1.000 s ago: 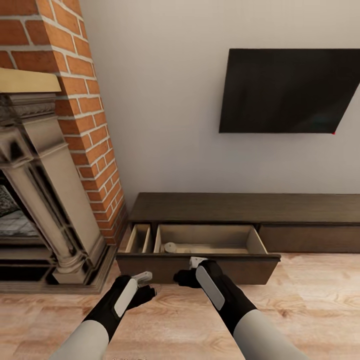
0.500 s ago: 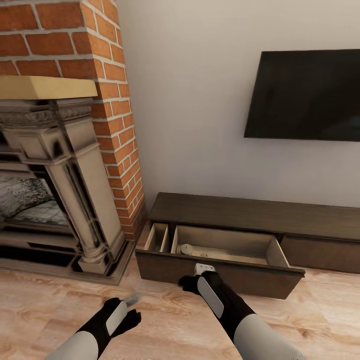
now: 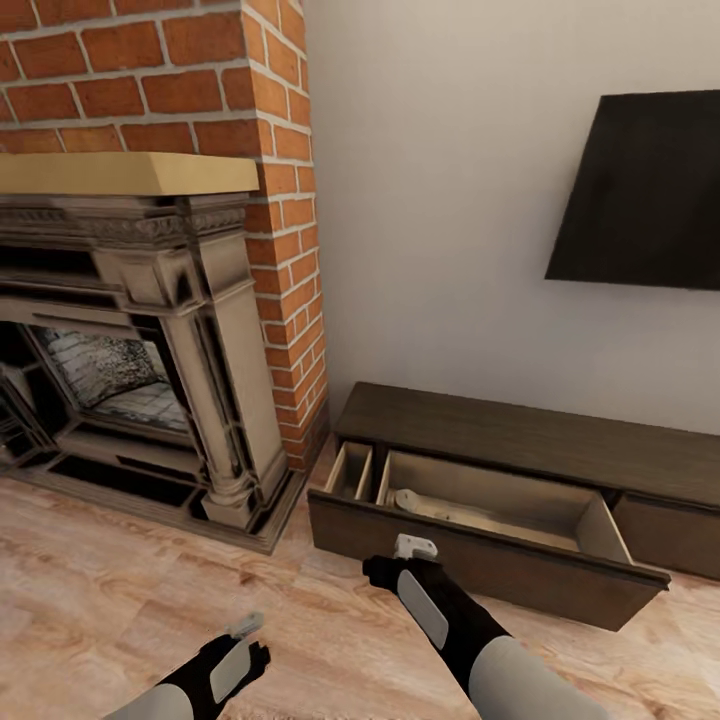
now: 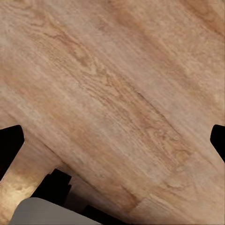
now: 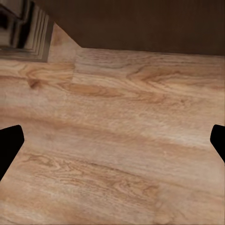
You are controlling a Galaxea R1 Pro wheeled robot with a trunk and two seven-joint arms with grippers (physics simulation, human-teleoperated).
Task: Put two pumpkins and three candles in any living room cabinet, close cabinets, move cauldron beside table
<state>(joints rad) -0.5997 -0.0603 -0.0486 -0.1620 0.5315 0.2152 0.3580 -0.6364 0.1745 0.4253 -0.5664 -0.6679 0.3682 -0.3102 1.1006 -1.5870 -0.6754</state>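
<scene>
Head view gives me the cabinet (image 3: 520, 440) with its drawer (image 3: 480, 545) pulled out and one candle (image 3: 408, 500) lying inside, ready for more, while my left gripper (image 3: 245, 626) and right gripper (image 3: 415, 547) hang spread and empty over the floor (image 3: 120, 590).

Two arms with pale grey forearm shells, black wrist sections each bearing an oblong light-grey panel, ending in the left gripper (image 3: 247, 626) and right gripper (image 3: 416, 546), both mostly black.
</scene>
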